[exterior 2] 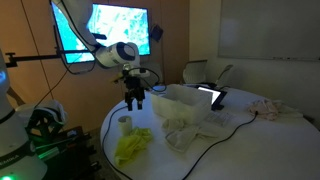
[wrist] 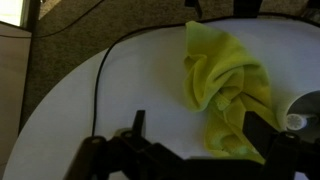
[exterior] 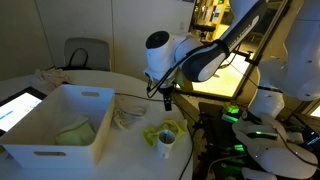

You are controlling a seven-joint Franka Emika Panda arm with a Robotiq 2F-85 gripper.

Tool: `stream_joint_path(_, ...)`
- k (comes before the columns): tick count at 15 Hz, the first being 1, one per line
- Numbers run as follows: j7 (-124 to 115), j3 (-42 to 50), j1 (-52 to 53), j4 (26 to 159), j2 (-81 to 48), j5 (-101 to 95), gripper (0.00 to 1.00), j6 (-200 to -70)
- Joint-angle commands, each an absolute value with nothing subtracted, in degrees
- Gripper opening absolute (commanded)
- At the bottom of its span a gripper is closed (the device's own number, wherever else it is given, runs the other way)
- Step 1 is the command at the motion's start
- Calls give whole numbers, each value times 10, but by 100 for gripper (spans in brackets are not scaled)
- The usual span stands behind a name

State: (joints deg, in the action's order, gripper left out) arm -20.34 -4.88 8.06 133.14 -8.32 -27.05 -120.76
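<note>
Yellow cloth (wrist: 228,85) crumpled, long axis running toward tool (wrist: 195,128); tool apart, empty.

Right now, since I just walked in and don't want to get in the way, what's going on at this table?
The robot arm's gripper hangs open above the round white table, holding nothing. In the wrist view a crumpled yellow cloth lies on the table just ahead of its fingers, next to a small white cup. A white bin stands further along the table.

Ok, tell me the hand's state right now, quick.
Hand: open, holding nothing, above the yellow cloth.
</note>
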Motion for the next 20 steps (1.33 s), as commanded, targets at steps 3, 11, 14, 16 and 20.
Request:
stream_joint_path(3, -312, -11, 57, 1393, -81, -264, 100, -1358)
stream_joint_path(11, -502, 74, 64, 1373, -152, -296, 100, -1538)
stream_joint_path(14, -609, 119, 92, 1336, -190, -339, 100, -1576)
stream_joint_path(16, -681, 147, 114, 1303, -221, -371, 100, -1576)
stream_joint_path(20, -767, 171, 138, 1249, -289, -378, 100, -1558)
